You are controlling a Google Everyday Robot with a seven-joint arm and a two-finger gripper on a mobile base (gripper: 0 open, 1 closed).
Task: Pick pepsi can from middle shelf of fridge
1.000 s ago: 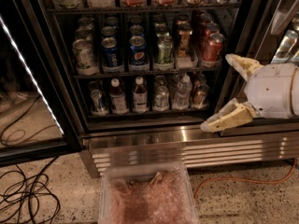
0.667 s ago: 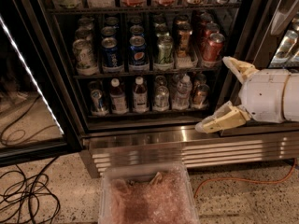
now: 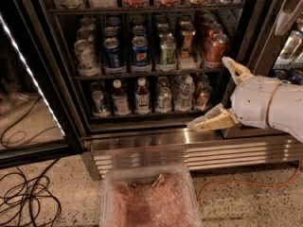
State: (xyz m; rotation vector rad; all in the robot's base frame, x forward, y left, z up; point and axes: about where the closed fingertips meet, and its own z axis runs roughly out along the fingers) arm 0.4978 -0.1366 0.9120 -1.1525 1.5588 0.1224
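Observation:
The pepsi can (image 3: 140, 54), blue with a round globe logo, stands at the front of the middle shelf (image 3: 151, 73) of the fridge (image 3: 189, 148), whose door is open. A blue can with white lettering (image 3: 112, 55) is on its left and a green can (image 3: 167, 51) on its right. My gripper (image 3: 207, 93) is open and empty, to the right of the shelves and in front of them. Its upper finger is level with the middle shelf's right end. Its lower finger hangs just above the steel base grille. The gripper is well apart from the pepsi can.
Red cans (image 3: 215, 46) fill the shelf's right end, near the upper finger. Small bottles (image 3: 142, 96) stand on the shelf below. A clear plastic bin (image 3: 149, 197) sits on the floor before the grille. Black cables (image 3: 23, 197) lie left, an orange cable (image 3: 246, 183) right.
My gripper has moved a little to the left and slightly down, closer to the fridge opening. Its fingers stay spread. The cans have not moved.

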